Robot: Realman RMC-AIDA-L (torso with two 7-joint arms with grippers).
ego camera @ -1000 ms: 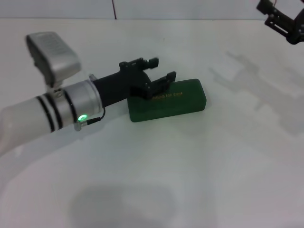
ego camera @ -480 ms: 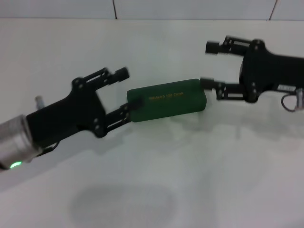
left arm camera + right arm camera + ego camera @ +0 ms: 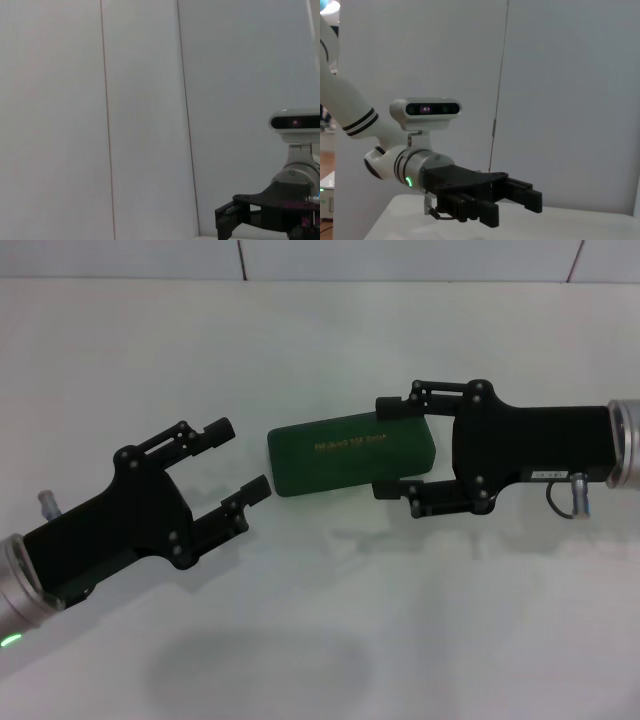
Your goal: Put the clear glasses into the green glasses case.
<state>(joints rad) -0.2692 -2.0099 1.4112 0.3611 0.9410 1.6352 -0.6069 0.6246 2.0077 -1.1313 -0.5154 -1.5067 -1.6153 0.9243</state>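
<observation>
The dark green rectangular hard-shell glasses case [image 3: 352, 455] lies closed on the white surface [image 3: 400, 620]; probably rigid and slick. Right gripper [image 3: 392, 448] straddles its end, left gripper [image 3: 239, 458] beside; fingers spread, empty. Glasses unseen.

Both arms shift around the closed case.
The right gripper [image 3: 392, 446], fingers spread, now straddles the right end of the green glasses case [image 3: 340, 454], having advanced from the far corner; the left gripper [image 3: 238, 457], also spread, has backed off it and risen.
</observation>
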